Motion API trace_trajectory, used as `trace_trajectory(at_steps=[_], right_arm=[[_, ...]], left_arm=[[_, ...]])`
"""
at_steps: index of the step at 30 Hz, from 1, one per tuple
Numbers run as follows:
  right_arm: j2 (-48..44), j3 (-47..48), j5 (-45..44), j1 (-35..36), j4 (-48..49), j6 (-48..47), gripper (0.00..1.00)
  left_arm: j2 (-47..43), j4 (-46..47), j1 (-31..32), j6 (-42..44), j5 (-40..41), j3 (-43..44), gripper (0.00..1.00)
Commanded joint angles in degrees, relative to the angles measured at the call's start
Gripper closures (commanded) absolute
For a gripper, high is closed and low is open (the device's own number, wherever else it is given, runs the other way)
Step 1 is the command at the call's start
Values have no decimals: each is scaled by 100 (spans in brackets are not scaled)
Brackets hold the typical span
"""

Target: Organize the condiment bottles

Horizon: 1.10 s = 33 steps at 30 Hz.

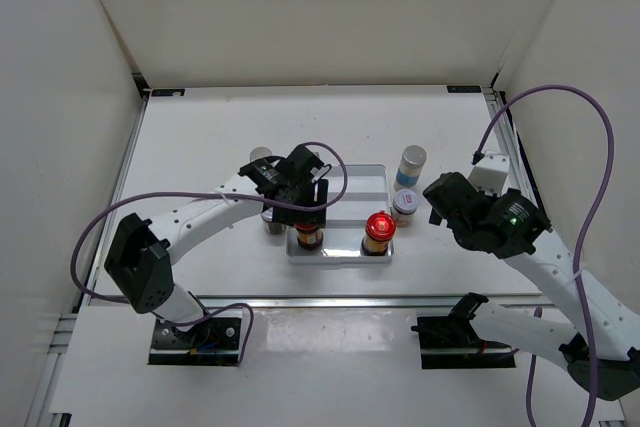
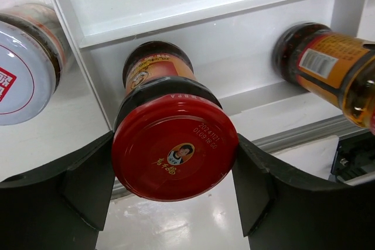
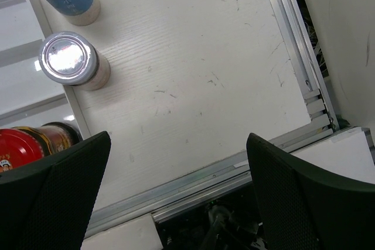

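Left tool (image 2: 174, 150) is clamped by both fingers on the cap of a red-capped bottle (image 2: 153, 74) standing in the white tray's (image 1: 350, 182) near row, beside a second red-capped bottle (image 1: 379, 230). Right tool (image 3: 177, 144) gapes wide, empty, over the desk (image 3: 205, 57) near a silver-lidded bottle (image 3: 70, 60).

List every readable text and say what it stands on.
"2024": start of the code stamped on the cap of the red-capped bottle; the rest blurs.
Gold characters beside its portrait logo: too small.
Red mark on the pale-lidded bottle: cut off, unreadable.
Orange barcode label on the second brown bottle: blurred.
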State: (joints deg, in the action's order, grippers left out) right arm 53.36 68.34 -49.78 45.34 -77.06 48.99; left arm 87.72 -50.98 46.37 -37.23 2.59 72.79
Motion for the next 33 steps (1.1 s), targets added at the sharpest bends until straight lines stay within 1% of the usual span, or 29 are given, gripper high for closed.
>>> trace_trajectory(at_steps=[1,4,7,8,11,12,14,15,17,19,20,21,22,23,24,25,26,27,28,29,30,31,32,33], right_arm=[[7,13,-181,-8,-538,-4,0],[7,13,-120,-8,-538,57,0],[78,144,126,-8,-538,276,0],[182,145,248,-8,-408,278,0],[542,198,626,-8,23,-82,0],[831,250,688,-60,215,-205,0],[1140,321,741,-61,410,-354,0],[1428,373,855,-139,715,-660,0],[1798,373,1109,-332,1051,-969,0],[1967,373,1452,-517,1595,-1416,0],[2089,373,1628,-744,1789,-1558,0],[2143,304,2056,-868,2156,-1699,0],[2195,303,2251,-1139,2290,-1796,0],[2326,303,2480,-1290,2396,-1953,0],[2397,303,2717,-1422,2484,-2042,0],[2468,303,2954,-1667,2676,-2130,0],[2608,303,3426,-1773,2765,-2209,0],[2687,303,3657,-1861,2853,-2358,0],[2871,303,3834,-2010,2976,-2411,0],[2968,303,3992,-2064,2977,-2412,0],[3074,364,4228,-2064,3047,-2490,0],[3275,417,4300,-2125,3047,-2543,0],[3373,417,4301,-2126,3047,-2544,0],[3452,417,4353,-2126,3100,-2544,0]], left_arm=[[-98,308,39,67,-56,-1,21],[-45,308,39,120,-136,-55,19],[-45,361,39,120,-189,-55,13],[-106,361,39,189,-250,23,0],[-281,361,39,330,-250,252,0],[-334,361,39,331,-250,314,0],[-466,124,39,479,-93,621,0],[-545,28,39,619,-31,883,0],[-659,-218,39,822,179,1130,0],[-852,-271,-22,1233,373,1272,0],[-1132,-272,-75,1384,644,1272,0],[-1291,-272,-232,1533,829,1211,0],[-1449,-272,-347,1683,1014,1054,0],[-1747,-272,-487,2024,1224,957,0],[-1880,-272,-802,2218,1287,843,0],[-2012,-211,-962,2429,1375,572,0],[-2222,-158,-1111,2727,1454,421,0],[-2311,-158,-1304,2782,1542,263,0],[-2425,-62,-1306,2731,1978,70,0],[-2705,61,-1306,2452,2095,-271,0],[-2856,175,-1306,2371,2096,-457,0],[-3014,350,-1306,2370,1931,-668,0],[-3155,604,-1306,2274,1929,-1070,0],[-3382,668,-1358,2186,1982,-1257,0]])
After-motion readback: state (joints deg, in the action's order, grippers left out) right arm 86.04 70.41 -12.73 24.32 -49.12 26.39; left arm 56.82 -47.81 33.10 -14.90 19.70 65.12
